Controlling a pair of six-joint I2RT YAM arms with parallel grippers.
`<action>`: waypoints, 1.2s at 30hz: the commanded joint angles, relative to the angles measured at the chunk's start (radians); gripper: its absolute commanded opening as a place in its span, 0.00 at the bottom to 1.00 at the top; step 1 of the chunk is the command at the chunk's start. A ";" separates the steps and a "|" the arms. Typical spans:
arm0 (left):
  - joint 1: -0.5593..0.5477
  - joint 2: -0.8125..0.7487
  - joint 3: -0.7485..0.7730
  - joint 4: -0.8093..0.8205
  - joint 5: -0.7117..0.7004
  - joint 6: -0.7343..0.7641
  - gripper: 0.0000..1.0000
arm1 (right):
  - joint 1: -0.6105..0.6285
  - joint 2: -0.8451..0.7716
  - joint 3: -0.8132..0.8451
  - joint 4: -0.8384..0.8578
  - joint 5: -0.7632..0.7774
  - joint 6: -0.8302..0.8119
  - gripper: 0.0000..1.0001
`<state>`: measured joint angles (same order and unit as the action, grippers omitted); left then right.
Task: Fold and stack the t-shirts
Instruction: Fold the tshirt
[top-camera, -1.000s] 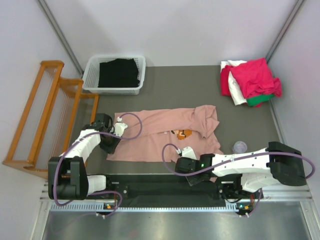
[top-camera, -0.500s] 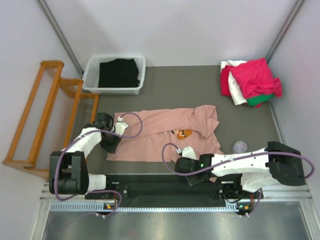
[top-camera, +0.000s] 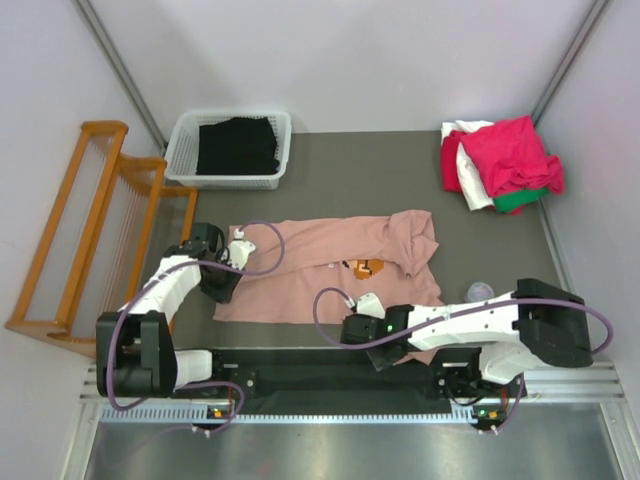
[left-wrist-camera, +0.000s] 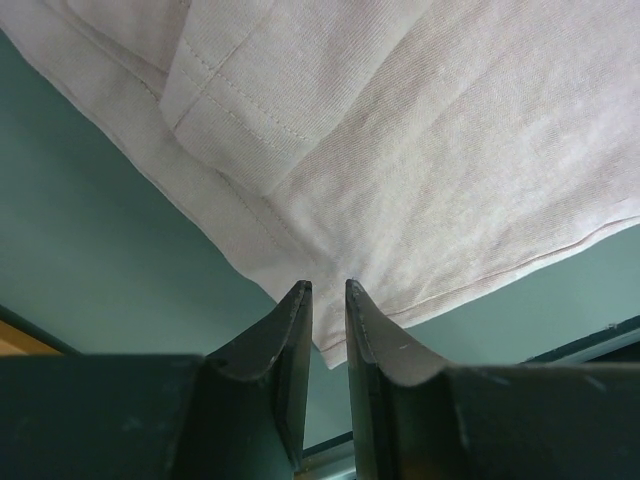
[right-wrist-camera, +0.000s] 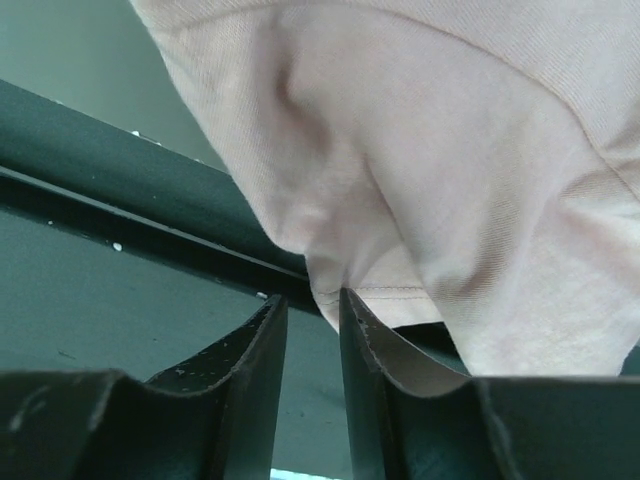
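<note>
1. The dusty-pink t-shirt (top-camera: 320, 285) lies nearer than the white basket (top-camera: 182, 150). Its long axis runs left to right, hem leftward and bunched end rightward.
2. The left gripper (left-wrist-camera: 327, 292), angled down, is slightly open over the shirt's left near corner.
3. The right gripper (right-wrist-camera: 312, 298), its arm reaching leftward, is open at the near hem.

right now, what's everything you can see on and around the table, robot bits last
dusty-pink t-shirt: one, pink with an orange print, spread across the table's middle
shirt pile: one heap, crimson-pink, white and green, far right corner
basket: one, white, far left
black cloth: one, black, inside the basket
wooden rack: one, orange-brown, left of the table
small round thing: one, pale purplish, right of the shirt, too small to identify
table: one, dark grey
left gripper: dark, at the shirt's near left corner, jaws narrow, not gripping
right gripper: dark, open at the shirt's near hem
</note>
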<state>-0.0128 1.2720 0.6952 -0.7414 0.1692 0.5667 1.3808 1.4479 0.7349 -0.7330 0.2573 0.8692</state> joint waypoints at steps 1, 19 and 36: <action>0.005 -0.020 0.041 -0.032 0.041 -0.008 0.25 | 0.009 0.179 -0.046 0.017 0.045 0.033 0.29; 0.005 -0.045 0.030 -0.053 0.041 -0.007 0.24 | -0.118 0.174 0.055 0.003 0.091 -0.055 0.55; 0.005 -0.045 0.020 -0.044 0.026 -0.008 0.24 | -0.112 0.181 0.135 0.006 0.086 -0.102 0.38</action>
<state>-0.0128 1.2396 0.7048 -0.7784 0.1860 0.5526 1.2743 1.6093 0.8726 -0.8570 0.2584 0.7586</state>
